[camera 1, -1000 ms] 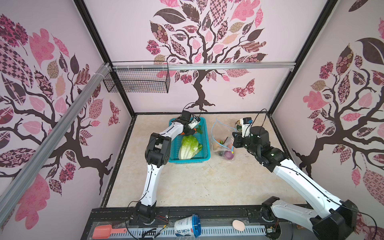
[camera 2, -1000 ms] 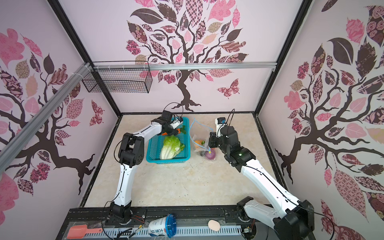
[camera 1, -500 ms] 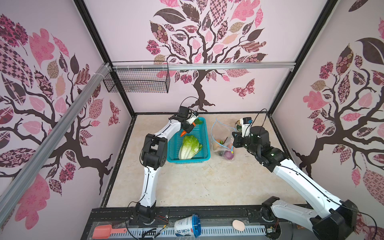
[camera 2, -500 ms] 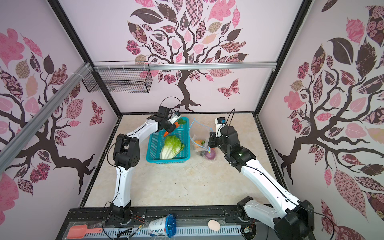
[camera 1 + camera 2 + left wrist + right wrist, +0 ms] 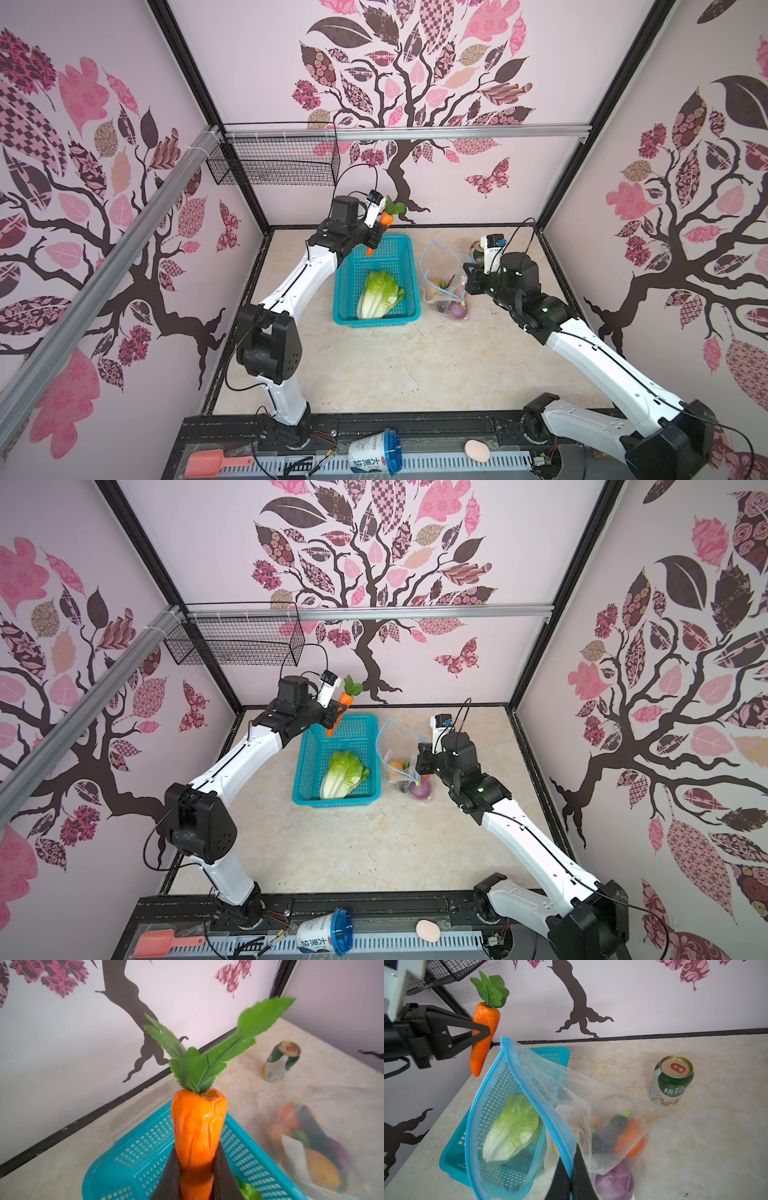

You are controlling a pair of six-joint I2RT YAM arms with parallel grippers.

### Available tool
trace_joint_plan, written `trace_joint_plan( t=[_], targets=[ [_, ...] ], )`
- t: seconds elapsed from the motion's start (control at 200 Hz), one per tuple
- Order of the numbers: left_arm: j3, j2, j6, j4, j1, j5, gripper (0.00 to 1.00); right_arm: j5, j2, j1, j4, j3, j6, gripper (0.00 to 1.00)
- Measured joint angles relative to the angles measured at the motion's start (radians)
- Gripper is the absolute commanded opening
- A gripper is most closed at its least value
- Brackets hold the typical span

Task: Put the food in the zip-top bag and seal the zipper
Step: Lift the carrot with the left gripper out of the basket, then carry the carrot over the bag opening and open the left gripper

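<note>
The left tool (image 5: 485,1032) grips the carrot (image 5: 198,1126) around its middle, one finger on each side, and holds it upright in the air with the green leaves on top and the tip pointing down; in both top views it hangs over the middle of the far edge of the teal perforated basket (image 5: 376,320); the right tool (image 5: 572,1174) is pinched shut on the zipper (image 5: 529,1088) of the zip-top bag (image 5: 571,1093), lifting that edge so the mouth gapes wide on the side facing the basket; the bag rests on the tabletop (image 5: 395,365) just beside the basket, between it and the right arm; through the clear plastic show a purple onion (image 5: 614,1182) at the near end, a dark eggplant-like piece (image 5: 612,1126) with a green cap, and orange pieces (image 5: 631,1136) beside it; the napa cabbage (image 5: 379,293) lies alone in the basket, toward its near end; a green-white drink can (image 5: 671,1080) stands upright on the tabletop beyond the bag, apart from it, near the back wall.
</note>
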Motion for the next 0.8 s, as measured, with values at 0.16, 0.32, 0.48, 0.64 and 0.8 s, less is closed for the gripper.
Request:
trace_joint_plan(
  t=[0.16, 0.32, 0.48, 0.64, 0.8],
  targets=[
    [-0.110, -0.153, -0.150, 0.139, -0.053, 0.031, 0.00, -0.019, 0.015, 0.000, 0.029, -0.003, 0.036, 0.00],
    [-0.193, -0.262, -0.269, 0.312, -0.144, 0.053, 0.00, -0.032, 0.031, 0.000, 0.062, -0.004, 0.077, 0.00],
    [-0.315, -0.326, -0.394, 0.568, -0.182, 0.046, 0.00, -0.056, 0.046, 0.000, 0.092, -0.004, 0.122, 0.00],
    [-0.434, -0.314, -0.444, 0.777, -0.283, -0.015, 0.00, -0.077, 0.050, 0.000, 0.120, -0.004, 0.177, 0.00],
    [-0.481, -0.238, -0.430, 0.888, -0.375, -0.120, 0.00, -0.094, 0.050, 0.000, 0.137, -0.005, 0.212, 0.00]
  ],
)
